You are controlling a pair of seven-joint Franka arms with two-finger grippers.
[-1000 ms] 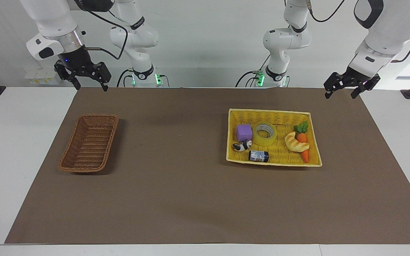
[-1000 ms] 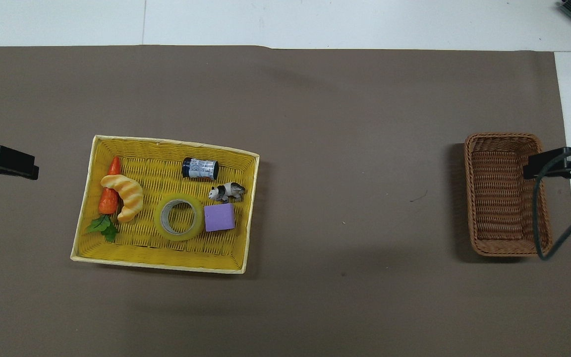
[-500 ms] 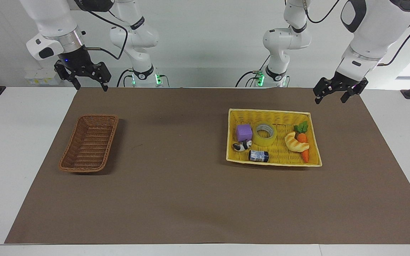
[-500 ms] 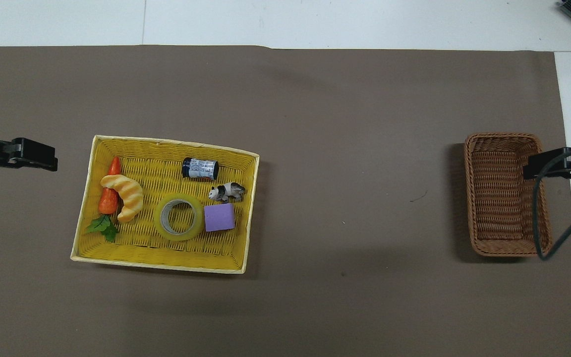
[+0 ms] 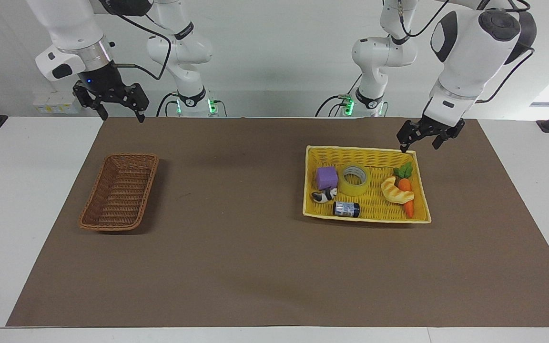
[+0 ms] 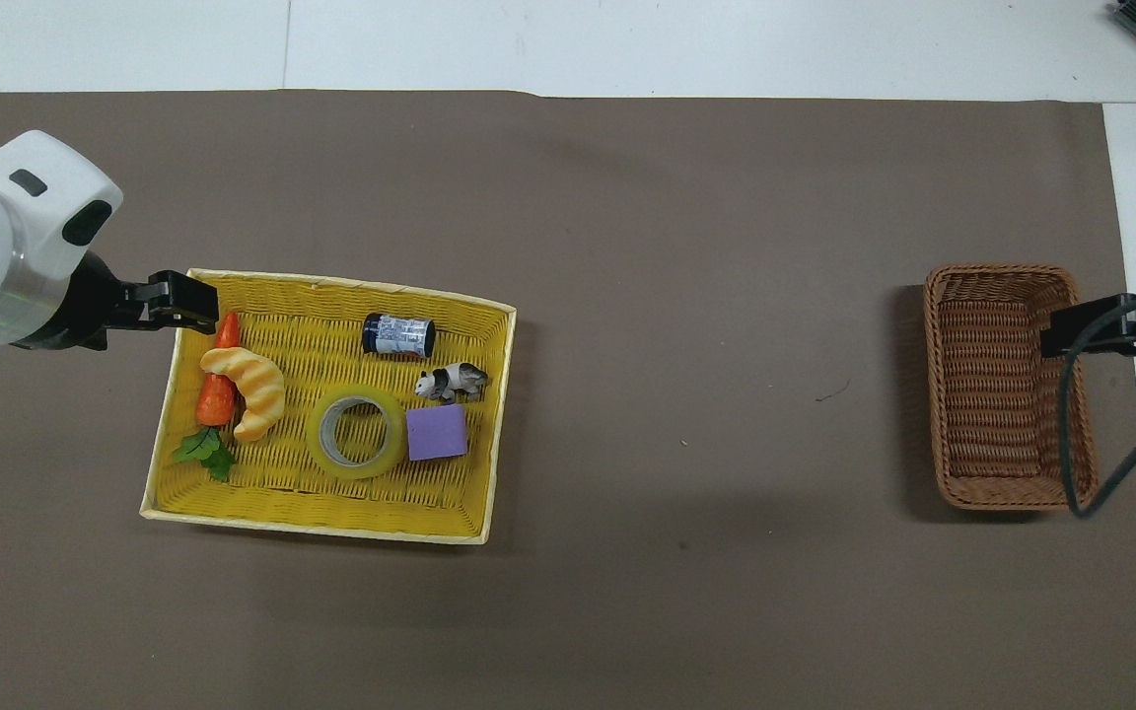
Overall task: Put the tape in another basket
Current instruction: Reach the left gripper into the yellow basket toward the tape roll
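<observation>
Both grippers hang open and empty: my left gripper [image 5: 419,142] has swung in over the yellow basket's [image 5: 361,151] corner; my right gripper [image 5: 119,111] waits unmoved. Tape [image 5: 355,179] stays there beside the purple cube [image 5: 326,177].

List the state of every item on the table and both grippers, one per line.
tape: lying flat in the yellow basket, untouched
purple cube: beside the tape
panda figure: on its side
dark jar: on its side
croissant: lying across the carrot
brown wicker basket: empty
left gripper: open, over the yellow basket's corner
right gripper: open, waiting
</observation>
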